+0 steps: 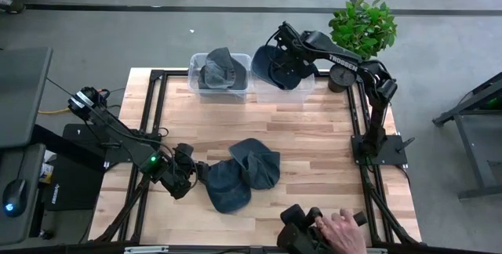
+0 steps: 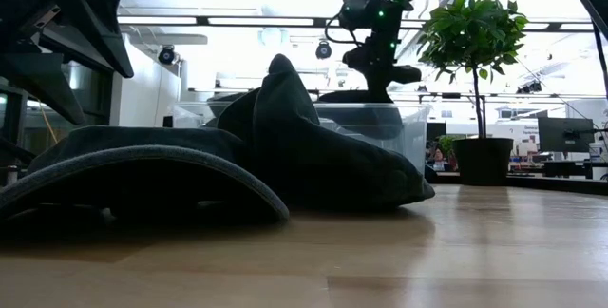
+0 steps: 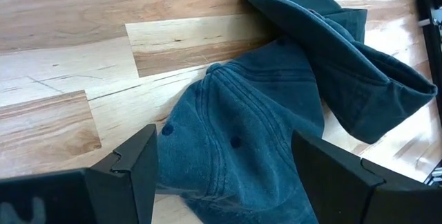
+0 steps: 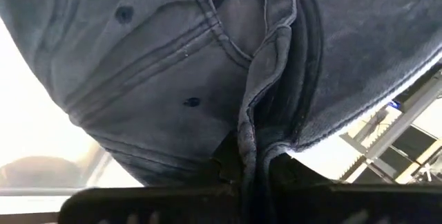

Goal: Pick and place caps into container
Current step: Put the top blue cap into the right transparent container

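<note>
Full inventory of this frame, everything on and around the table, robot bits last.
Caps on table: 2, dark blue and blue, overlapping at table centre.
Cap in left bin: 1, grey-blue.
Cap held over right bin: 1, dark blue.
Bins: 2, clear plastic, left bin and right bin at table's far edge.
Plant: 1, green, dark pot, on the table near the far right corner.
Table: 1, light wood, black frame.
Person's hand: 1, near edge, on a dark device.
Left gripper: jaws open, beside the blue cap.
Right gripper: jaws shut on the held cap.
</note>
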### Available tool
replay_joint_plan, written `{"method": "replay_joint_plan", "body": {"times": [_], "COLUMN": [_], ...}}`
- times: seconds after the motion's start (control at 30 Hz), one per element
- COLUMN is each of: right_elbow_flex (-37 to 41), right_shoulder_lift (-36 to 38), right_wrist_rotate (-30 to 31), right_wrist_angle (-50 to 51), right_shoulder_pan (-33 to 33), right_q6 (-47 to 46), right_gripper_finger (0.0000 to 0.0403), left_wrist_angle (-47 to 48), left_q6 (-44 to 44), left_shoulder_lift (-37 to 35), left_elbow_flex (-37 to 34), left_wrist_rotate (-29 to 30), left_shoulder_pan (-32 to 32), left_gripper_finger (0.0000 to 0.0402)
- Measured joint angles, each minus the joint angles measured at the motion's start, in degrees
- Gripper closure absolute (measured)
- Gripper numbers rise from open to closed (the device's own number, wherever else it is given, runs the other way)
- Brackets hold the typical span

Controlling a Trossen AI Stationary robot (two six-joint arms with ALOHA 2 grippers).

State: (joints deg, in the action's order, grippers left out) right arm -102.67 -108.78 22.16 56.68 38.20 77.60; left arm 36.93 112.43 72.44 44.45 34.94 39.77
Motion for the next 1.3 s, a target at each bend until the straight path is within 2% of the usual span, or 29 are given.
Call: {"method": "replay_joint_plan", "body": {"times": [0.23,0.37,0.47,1.1,1.3], "right_elbow_flex": [0.00,0.00,0.01,0.02,0.02], "right_shoulder_lift": [0.04,0.35,0.35,2.30,2.30], "right_wrist_rotate": [4.29,4.58,7.19,14.54,15.29], "right_wrist_angle": [-1.18,0.18,1.82,4.92,5.58], "right_shoulder_pan": [-0.79,-1.26,-2.12,-9.40,-9.92], "right_q6": [3.30,3.84,5.20,3.59,-1.92], "right_gripper_finger": [0.0400,0.0400,0.0400,0.0400,0.0400], "left_wrist_angle": [-0.04,-0.09,-0.09,-0.68,-0.81], "left_q6": [-0.90,-1.35,-1.37,-6.31,-8.73], "left_shoulder_lift": [0.00,0.00,0.00,0.00,0.00], "left_elbow_flex": [0.00,0.00,0.00,0.00,0.00], "left_wrist_rotate": [0.42,0.40,0.42,0.47,-1.26], "left_shoulder_pan": [0.00,0.00,0.00,0.00,0.00], "left_gripper_finger": [0.0140,0.0140,0.0140,0.0140,0.0140]}}
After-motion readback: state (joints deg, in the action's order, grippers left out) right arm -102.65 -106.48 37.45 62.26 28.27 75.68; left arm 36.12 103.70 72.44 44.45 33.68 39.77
